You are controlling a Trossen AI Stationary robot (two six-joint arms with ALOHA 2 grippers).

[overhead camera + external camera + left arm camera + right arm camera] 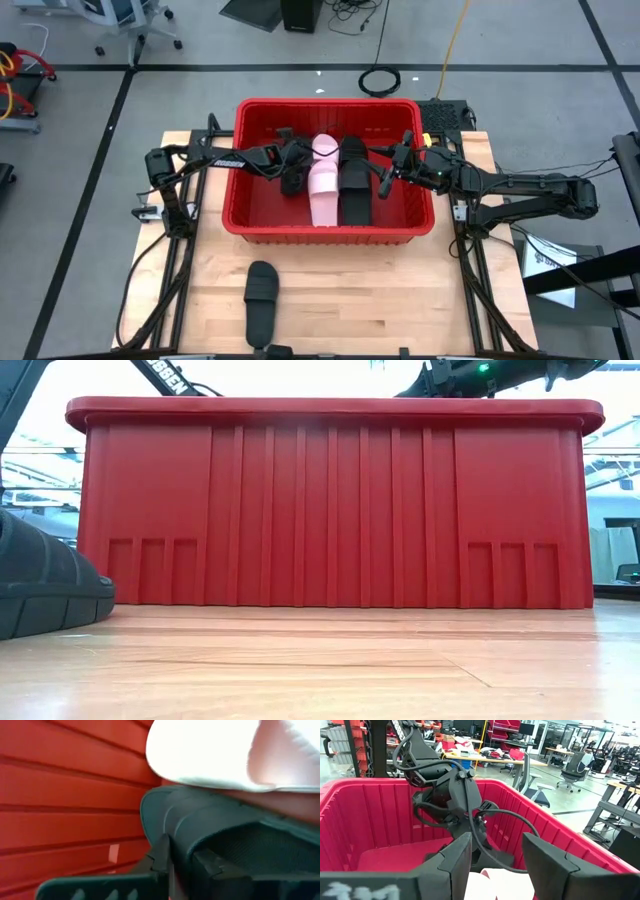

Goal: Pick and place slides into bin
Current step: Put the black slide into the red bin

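Observation:
The red bin (250, 215) stands at the table's middle and fills the low view (330, 510). Inside it lie a pale pink slide (323, 180) and a black slide (352, 185), side by side. My left gripper (290, 172) is down inside the bin, shut on another black slide (225, 830), beside the pink one (210, 755). My right gripper (495, 865) is open and empty, above the bin's right half, to the right of the pink slide (495, 882). One black slide (262, 300) lies sole-down on the table near the front edge and also shows in the low view (40, 585). My left gripper pinches the black slide by the edge of its strap (182, 845) between its two fingers. The gripper comes from the table's left side, slanting down into the bin. Whether the slide rests on the bin's floor is hidden by the gripper and the other slides.
The bin's walls (60, 795) stand close around my left gripper. My left arm (450, 795) shows across the bin in the right wrist view. Bare wooden table (400, 300) lies in front of the bin, to the right of the loose black slide.

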